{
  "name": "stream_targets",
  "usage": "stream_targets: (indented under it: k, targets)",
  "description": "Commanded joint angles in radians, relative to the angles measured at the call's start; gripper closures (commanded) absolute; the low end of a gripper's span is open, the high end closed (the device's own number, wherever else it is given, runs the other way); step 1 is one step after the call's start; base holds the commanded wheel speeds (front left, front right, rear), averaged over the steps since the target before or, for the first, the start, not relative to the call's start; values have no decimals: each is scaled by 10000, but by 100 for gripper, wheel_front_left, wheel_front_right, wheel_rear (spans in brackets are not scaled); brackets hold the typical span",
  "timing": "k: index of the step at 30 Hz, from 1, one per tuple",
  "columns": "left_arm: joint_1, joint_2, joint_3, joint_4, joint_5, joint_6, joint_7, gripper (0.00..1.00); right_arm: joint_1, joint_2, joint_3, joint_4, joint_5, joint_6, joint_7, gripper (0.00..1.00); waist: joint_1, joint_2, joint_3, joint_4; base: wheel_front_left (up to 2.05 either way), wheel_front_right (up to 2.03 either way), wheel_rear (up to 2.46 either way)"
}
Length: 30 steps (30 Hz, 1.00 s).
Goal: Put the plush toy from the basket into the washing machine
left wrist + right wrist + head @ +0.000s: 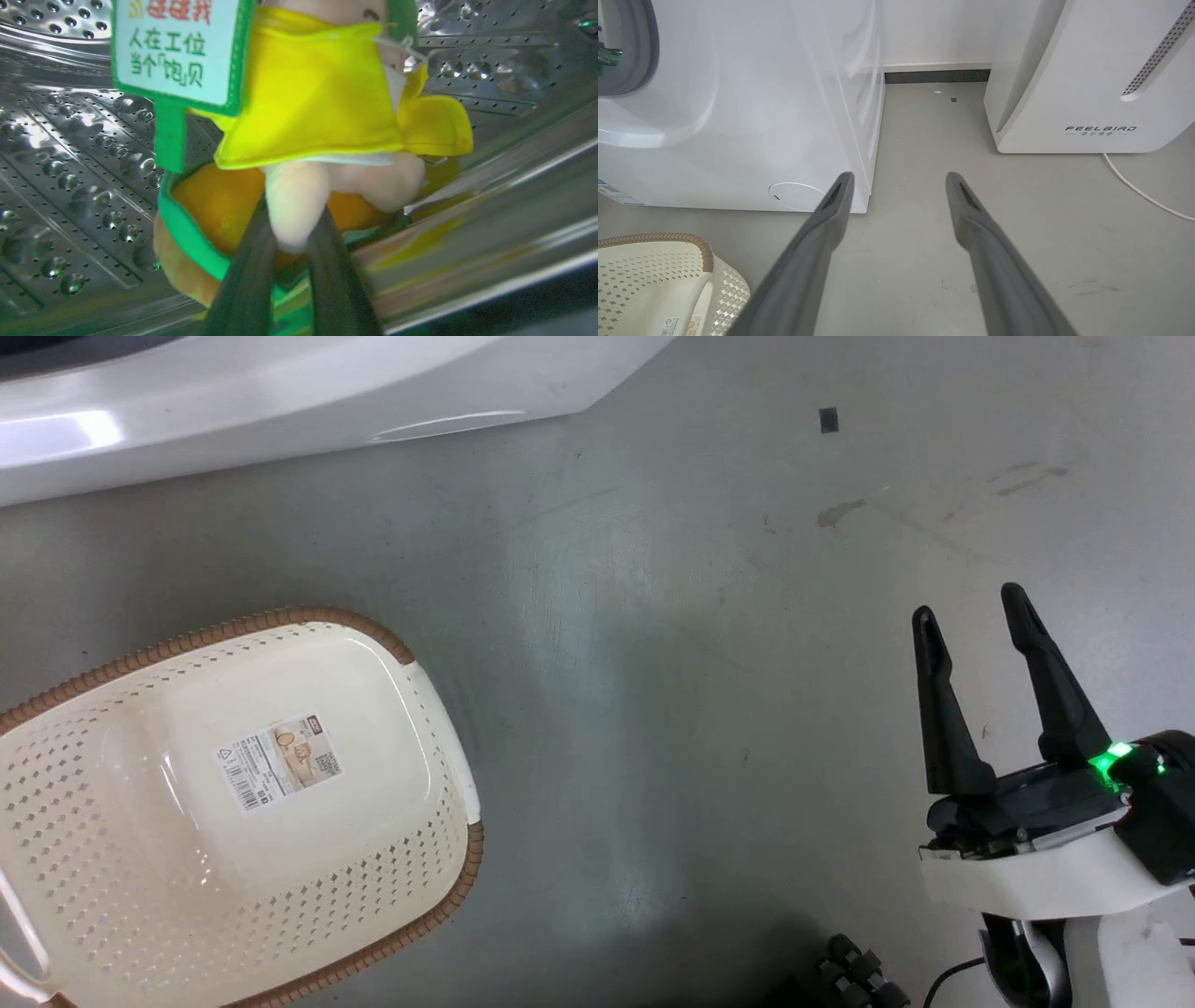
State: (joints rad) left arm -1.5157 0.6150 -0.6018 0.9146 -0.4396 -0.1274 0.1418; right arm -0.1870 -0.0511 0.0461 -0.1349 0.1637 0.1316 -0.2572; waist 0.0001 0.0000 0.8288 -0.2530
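In the left wrist view the plush toy (308,102), with yellow clothing, a green-edged tag and an orange and green base, hangs inside the shiny perforated drum (70,154) of the washing machine. My left gripper (292,233) is shut on a peach limb of the toy. The cream basket (233,812) lies on the floor at the lower left of the head view, holding nothing, its barcode label facing up. My right gripper (971,616) stands open at the right, apart from the basket. The washing machine's white front (738,116) is at the left of the right wrist view.
A plain white FEELBIRD appliance (1092,79) stands at the right, with a white cable (1139,193) trailing over the grey floor. A gap of floor runs between it and the washing machine. The washing machine's white base (280,401) crosses the head view's top left.
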Motion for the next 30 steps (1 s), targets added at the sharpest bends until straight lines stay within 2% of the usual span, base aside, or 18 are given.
stream_targets:
  k: [1,2,11,21,26,30]
  targets:
    - [-96,3,-141,179,-155,-32,-100,19,-140,9,-25,-32,4,-9,-46,0,-1,0,22,14,0,0,0]
    - [-137,0,-184,259,-206,-32,-162,0,-148,9,-42,-23,3,-9,-46,0,-1,0,22,24,0,0,0]
    - [191,-316,-551,828,-700,-32,-1208,0,-182,9,-248,96,-172,-9,-46,0,-1,0,-607,315,0,0,0]
    - [1862,-1095,-549,1085,-1365,36,-3467,0,54,9,-670,269,-643,-9,-46,0,-1,0,-2796,1078,0,0,0]
    - [3000,-1514,-564,606,-1291,462,-3962,0,350,9,-757,410,-928,-9,-46,0,-1,0,-4033,1575,0,0,0]
    - [4114,-1595,-148,-895,-1116,1122,-4028,0,591,9,-843,435,-1076,-9,-46,0,-1,0,-4877,1945,0,0,0]
